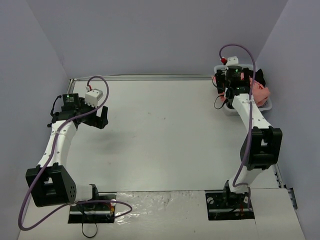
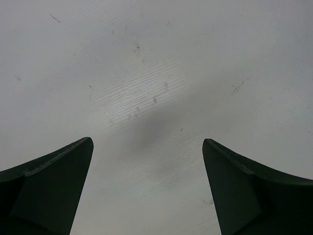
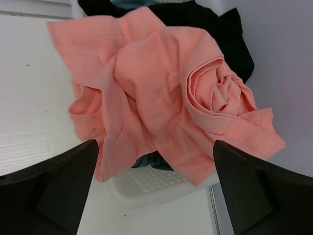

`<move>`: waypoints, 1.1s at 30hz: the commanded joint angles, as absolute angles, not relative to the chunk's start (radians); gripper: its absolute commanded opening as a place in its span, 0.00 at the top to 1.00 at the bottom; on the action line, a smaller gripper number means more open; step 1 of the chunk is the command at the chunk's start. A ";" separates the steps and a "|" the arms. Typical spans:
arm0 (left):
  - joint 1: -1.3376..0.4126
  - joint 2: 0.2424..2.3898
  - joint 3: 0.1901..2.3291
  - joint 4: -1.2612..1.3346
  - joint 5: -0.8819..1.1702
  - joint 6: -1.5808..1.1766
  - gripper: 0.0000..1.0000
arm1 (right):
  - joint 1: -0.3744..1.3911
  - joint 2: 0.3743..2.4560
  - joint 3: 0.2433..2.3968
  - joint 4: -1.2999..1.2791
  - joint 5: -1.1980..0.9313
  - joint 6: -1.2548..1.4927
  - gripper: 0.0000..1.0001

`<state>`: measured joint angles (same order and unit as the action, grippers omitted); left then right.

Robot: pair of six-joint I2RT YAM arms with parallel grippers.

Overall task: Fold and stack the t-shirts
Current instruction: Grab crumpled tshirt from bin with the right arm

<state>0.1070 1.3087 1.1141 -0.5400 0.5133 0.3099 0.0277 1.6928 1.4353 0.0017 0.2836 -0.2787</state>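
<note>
Pickup pending: right gripper [image 3: 155, 144] hangs wide above salmon-pink t-shirt [image 3: 161, 93] in white basket [image 3: 151, 182], far right corner of table [image 1: 160, 140]; left gripper [image 2: 146, 140] wide, idle. Next: pinch cloth.

The left arm [image 1: 54, 145] bends up from its base and leans in toward the middle. The left pincer [image 2: 146, 142] points down, its two fingers spread wide, holding nothing. The right arm [image 1: 252, 122] reaches far forward. The right pincer [image 3: 155, 143] is spread wide too, gripping nothing.
</note>
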 commanded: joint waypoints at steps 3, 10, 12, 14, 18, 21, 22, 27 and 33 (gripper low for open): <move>0.118 1.289 1.106 -0.522 0.551 0.313 0.06 | 0.005 1.854 1.557 0.011 0.471 -0.297 0.00; 0.117 1.305 1.109 -0.532 0.572 0.325 0.06 | -0.064 2.014 1.637 0.025 0.571 -0.322 0.03; 0.117 1.308 1.106 -0.531 0.574 0.327 0.06 | -0.072 2.036 1.640 0.021 0.561 -0.322 0.18; 0.117 1.313 1.108 -0.534 0.574 0.327 0.06 | -0.080 2.048 1.629 0.021 0.557 -0.315 0.36; 0.117 1.318 1.111 -0.537 0.574 0.327 0.06 | -0.083 2.036 1.600 0.018 0.528 -0.296 1.00; 0.117 1.316 1.112 -0.541 0.574 0.327 0.06 | -0.081 1.991 1.572 0.011 0.496 -0.291 1.00; 0.117 1.313 1.111 -0.543 0.572 0.327 0.06 | -0.080 1.959 1.554 0.011 0.488 -0.290 1.00; 0.117 1.315 1.111 -0.540 0.577 0.325 0.06 | -0.069 1.832 1.531 0.003 0.413 -0.270 1.00; 0.117 1.313 1.118 -0.541 0.572 0.325 0.06 | 0.024 1.698 1.560 -0.110 0.318 -0.255 1.00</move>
